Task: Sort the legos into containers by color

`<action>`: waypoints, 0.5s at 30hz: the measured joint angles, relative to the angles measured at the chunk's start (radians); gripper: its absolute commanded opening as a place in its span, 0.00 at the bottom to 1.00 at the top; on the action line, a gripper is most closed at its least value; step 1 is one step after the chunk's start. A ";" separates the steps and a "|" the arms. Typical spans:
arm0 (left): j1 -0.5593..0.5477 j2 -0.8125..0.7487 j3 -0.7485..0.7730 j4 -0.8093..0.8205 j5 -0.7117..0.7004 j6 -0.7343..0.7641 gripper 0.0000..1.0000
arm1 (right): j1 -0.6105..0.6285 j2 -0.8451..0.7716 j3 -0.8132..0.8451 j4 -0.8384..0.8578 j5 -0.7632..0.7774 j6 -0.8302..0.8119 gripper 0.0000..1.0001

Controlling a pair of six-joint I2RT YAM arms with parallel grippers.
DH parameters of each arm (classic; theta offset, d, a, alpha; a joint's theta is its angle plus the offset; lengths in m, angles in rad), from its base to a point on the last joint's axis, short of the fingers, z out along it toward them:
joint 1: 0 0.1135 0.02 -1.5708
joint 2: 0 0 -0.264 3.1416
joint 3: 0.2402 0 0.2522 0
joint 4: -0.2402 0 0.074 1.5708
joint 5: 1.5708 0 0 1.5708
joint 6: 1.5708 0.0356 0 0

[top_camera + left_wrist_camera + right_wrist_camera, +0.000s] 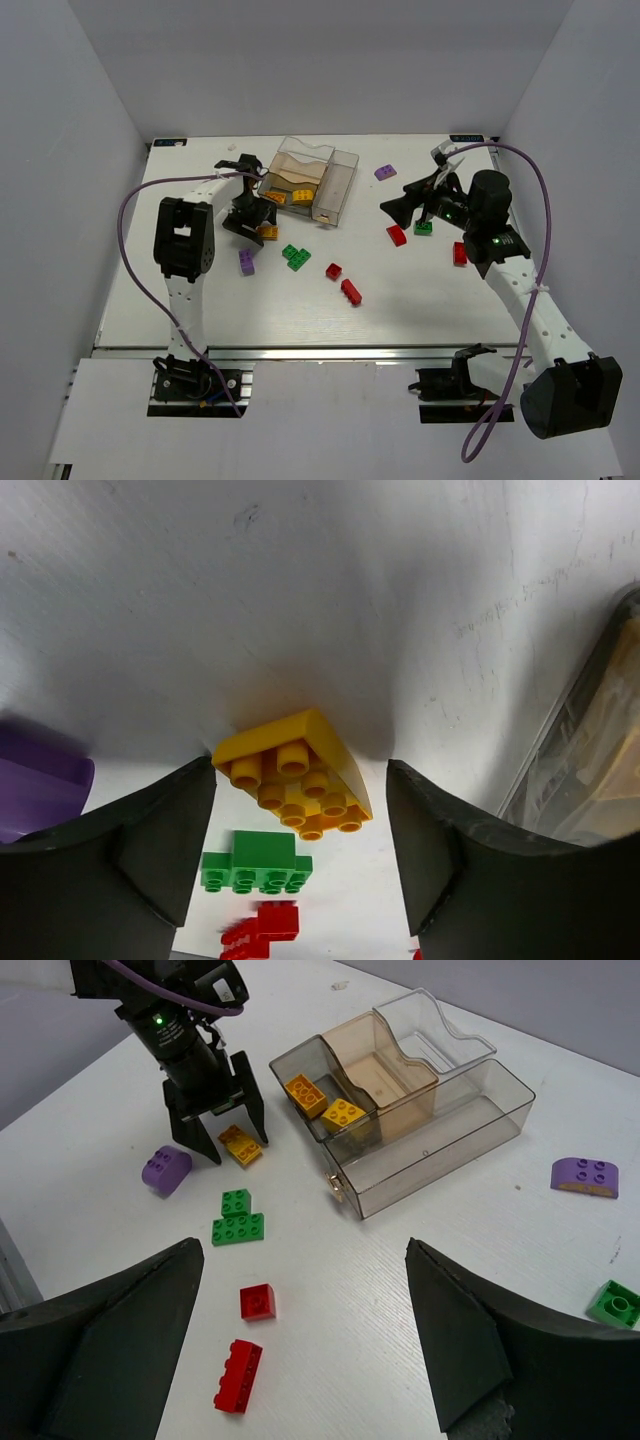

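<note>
While the left claw [300,768] hung low over the surface [300,600], its jaws stood wide. An orange-yellow lego [298,780] lay between them, studs up, with a gap on each side, so neither finger [150,850] touched it. Just outside one finger sat a light purple lego [40,780]. Beyond the other finger stood the clear brownish box [430,1150], near the claw but apart from it. Two more orange-yellow bricks [305,1095] lay inside the box, in the part nearest the left claw.

The right claw [305,1245] was raised above the surface, well away from the box, with its jaws spread wide and nothing between them. In the open stretch between the two claws lay two green legos [238,1218] touching each other, nearer the left claw. A small red lego [258,1301] and a longer red brick [238,1375] lay farther toward the right claw. Off to the outer side of the right claw's fingers rested a curved purple lego [585,1176] and a lone green brick [615,1302]. From above, another red lego [397,235] lay just beside the right claw, and one more red piece [459,253] lay near its wrist.
</note>
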 measured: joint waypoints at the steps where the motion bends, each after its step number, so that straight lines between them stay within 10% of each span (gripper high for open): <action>1: 0.000 0.001 0.000 0.000 0.000 -0.001 0.75 | -0.002 0.000 0.000 0.000 -0.001 0.001 0.87; 15: -0.001 -0.016 -0.030 0.036 0.032 0.034 0.00 | -0.048 0.000 -0.012 0.011 -0.021 0.022 0.85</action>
